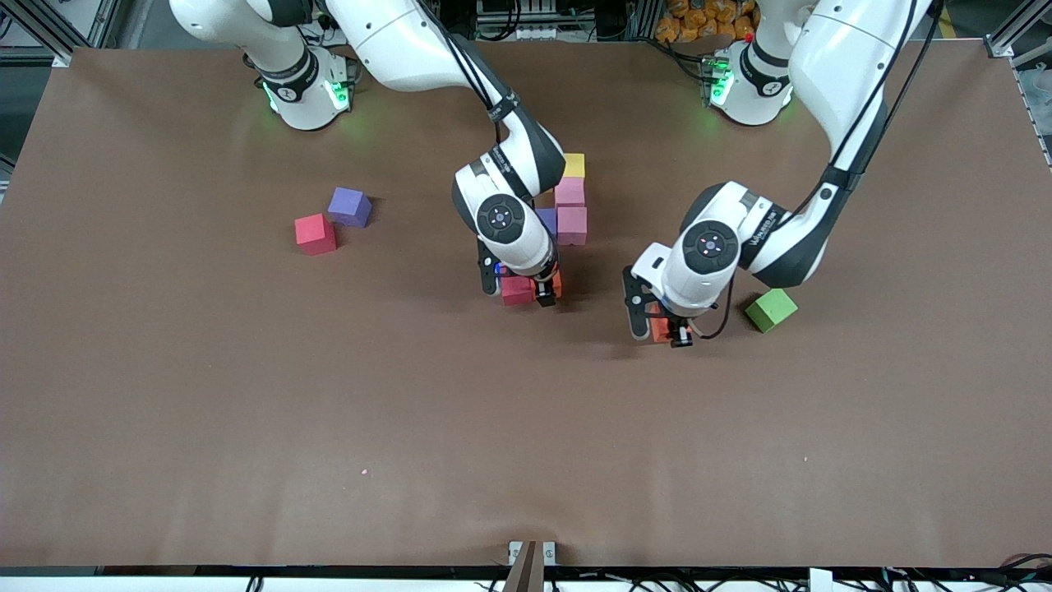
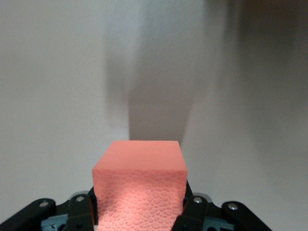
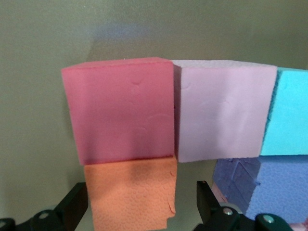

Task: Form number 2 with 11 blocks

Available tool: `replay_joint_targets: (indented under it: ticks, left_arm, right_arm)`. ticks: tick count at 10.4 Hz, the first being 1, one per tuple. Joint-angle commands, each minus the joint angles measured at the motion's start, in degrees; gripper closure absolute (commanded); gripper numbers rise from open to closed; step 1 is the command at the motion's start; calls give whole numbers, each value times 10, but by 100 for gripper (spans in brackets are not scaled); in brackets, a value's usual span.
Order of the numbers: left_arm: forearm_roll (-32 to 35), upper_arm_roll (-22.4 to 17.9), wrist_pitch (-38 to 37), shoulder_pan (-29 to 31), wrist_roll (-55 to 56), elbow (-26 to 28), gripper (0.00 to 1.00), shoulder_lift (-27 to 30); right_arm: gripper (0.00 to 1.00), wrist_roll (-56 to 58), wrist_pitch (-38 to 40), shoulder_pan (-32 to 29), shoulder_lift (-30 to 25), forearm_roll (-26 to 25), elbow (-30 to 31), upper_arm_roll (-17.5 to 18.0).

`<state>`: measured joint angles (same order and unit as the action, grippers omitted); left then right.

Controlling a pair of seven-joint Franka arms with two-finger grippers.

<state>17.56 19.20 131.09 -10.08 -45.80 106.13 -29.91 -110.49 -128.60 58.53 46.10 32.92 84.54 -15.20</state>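
The left pincer, clamped on an orange block, hangs over bare counter while the right pincer, fingers apart, straddles the half-built number 2, which probably needs this block next.

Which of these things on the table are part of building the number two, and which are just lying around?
Job: half-built number 2; orange cube held by the left gripper; second orange cube at the figure, between the fingers of the open right gripper.
Lying about: green cube; red cube; purple cube.
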Motion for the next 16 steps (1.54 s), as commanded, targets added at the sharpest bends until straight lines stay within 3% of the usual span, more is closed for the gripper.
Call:
replay_joint_targets:
  ticks: [1, 7, 11, 16]
  left_arm:
    - [7, -4, -16, -24, 21, -8, 55, 8]
    - [11, -4, -15, -49, 55, -11, 57, 2]
    - [9, -4, -15, -61, 61, -21, 55, -14]
    - [7, -4, -15, -101, 62, -42, 55, -30]
  right_arm:
    - [0, -3, 11, -3, -18, 0, 8, 0]
    - [0, 4, 51, -31, -46, 0, -3, -3]
    - [0, 93, 107, -59, -51, -2, -3, -47]
    - [0, 266, 136, -233, -53, -3, -3, -63]
